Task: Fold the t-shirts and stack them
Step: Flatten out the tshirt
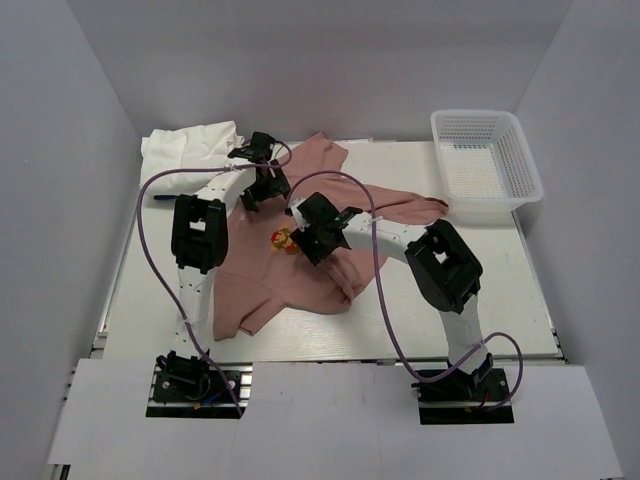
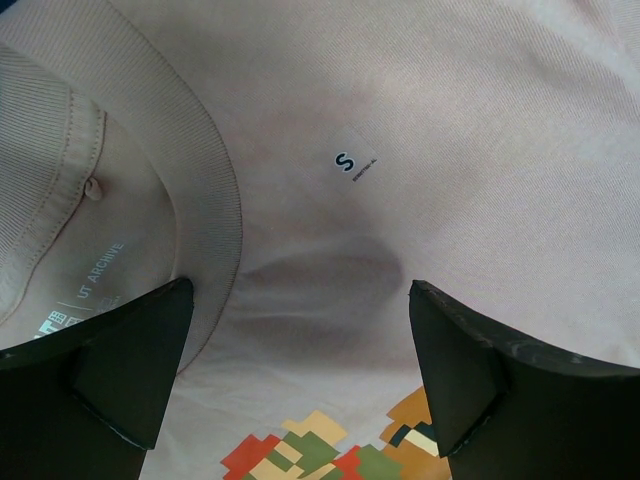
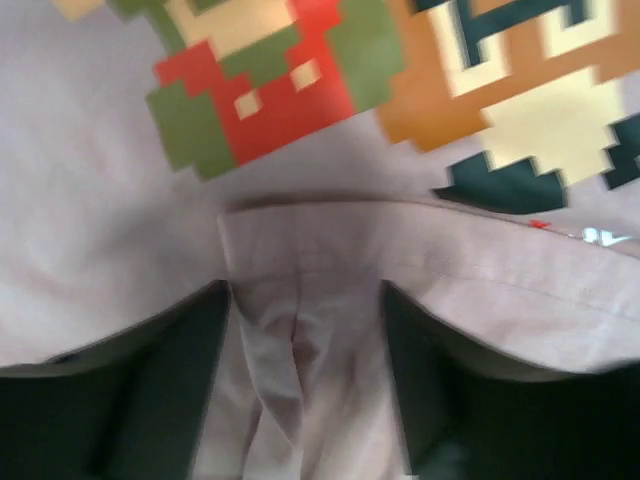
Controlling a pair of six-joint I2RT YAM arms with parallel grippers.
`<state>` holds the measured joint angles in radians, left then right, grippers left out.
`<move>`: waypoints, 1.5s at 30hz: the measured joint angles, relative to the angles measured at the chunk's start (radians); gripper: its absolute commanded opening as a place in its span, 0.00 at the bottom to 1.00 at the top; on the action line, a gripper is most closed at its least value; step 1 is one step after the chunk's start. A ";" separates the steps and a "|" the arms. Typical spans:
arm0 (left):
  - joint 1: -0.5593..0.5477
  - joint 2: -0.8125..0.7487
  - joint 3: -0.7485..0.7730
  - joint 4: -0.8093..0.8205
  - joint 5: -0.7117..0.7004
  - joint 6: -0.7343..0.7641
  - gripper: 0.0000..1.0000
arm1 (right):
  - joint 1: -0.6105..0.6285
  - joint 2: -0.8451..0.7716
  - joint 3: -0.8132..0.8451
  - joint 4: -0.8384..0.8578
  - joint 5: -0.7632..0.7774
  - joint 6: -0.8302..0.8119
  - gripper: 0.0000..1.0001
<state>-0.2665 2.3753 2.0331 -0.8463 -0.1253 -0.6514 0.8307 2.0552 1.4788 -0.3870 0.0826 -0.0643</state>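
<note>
One dusty pink cotton t-shirt (image 1: 275, 290) covers the white table (image 1: 480, 290), grey walls (image 1: 60, 150) around. Left claw (image 2: 300, 340) gapes; right claw (image 3: 305, 350), about half open.

pink tee (image 2: 450, 150) matt knit cloth, ribbed collar (image 2: 215, 200), matt blk plastic fingers (image 2: 480, 380)

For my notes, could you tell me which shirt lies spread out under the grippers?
The pink shirt with the cartoon print, mid-table; the white shirts lie bunched in the back left corner.
</note>
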 measured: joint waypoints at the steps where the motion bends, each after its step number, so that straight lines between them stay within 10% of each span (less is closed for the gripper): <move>1: 0.001 -0.005 -0.009 0.006 -0.003 0.001 1.00 | 0.000 0.000 0.001 0.011 0.004 0.010 0.37; 4: 0.001 -0.026 -0.045 0.020 -0.010 0.008 1.00 | -0.004 -0.001 -0.006 0.045 0.021 0.055 0.01; 15: 0.001 -0.060 -0.111 0.043 -0.047 0.016 1.00 | -0.036 -0.406 -0.380 0.044 0.235 0.392 0.00; 21: 0.001 -0.106 -0.196 0.063 -0.084 0.026 1.00 | -0.095 -0.880 -0.692 -0.286 0.342 0.859 0.00; 29: 0.002 -0.112 -0.203 0.047 -0.105 0.027 1.00 | -0.095 -1.255 -0.798 -0.764 0.314 1.352 0.27; 33: 0.003 -0.110 -0.200 0.037 -0.105 0.028 1.00 | -0.095 -1.279 -0.750 -0.830 0.338 1.377 0.90; 45: -0.012 -0.114 -0.124 -0.013 -0.059 0.069 1.00 | -0.148 -0.618 -0.399 -0.411 0.453 0.870 0.90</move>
<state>-0.2783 2.2616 1.9087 -0.8597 -0.1841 -0.5827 0.6823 1.4372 1.0801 -0.7979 0.5358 0.8055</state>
